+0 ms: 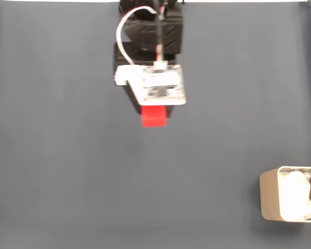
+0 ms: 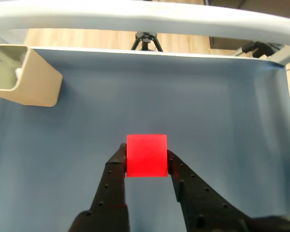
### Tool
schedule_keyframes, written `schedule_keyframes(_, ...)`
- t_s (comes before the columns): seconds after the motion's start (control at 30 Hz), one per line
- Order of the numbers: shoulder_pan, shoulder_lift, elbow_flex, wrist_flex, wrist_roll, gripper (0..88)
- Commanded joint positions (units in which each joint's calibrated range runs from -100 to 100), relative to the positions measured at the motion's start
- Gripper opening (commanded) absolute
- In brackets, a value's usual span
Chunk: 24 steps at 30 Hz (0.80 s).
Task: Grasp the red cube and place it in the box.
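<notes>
Your gripper point(image 2: 146, 162) holds the red cube point(image 2: 146, 155); carrying it to the box point(image 1: 269, 199), lower right, remains.

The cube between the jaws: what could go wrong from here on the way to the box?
1. In the wrist view the jaws touch the cube only near their tips, so it could twist or slip out during the carry.
2. The box lies far off at the frame's edge in the fixed view; a long swing gives time for a loose grip to fail.
3. The white padding fills much of the box, so the cube may bounce or rest on the rim.
</notes>
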Motion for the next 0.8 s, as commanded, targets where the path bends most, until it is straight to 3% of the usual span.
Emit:
schedule_keyframes(0.0,-4.2,1.9,-10.0,2.1,-0.8,0.6)
schedule_keyframes(0.77,-19.7,33.0,-49.6,2.2,-0.9,0.0)
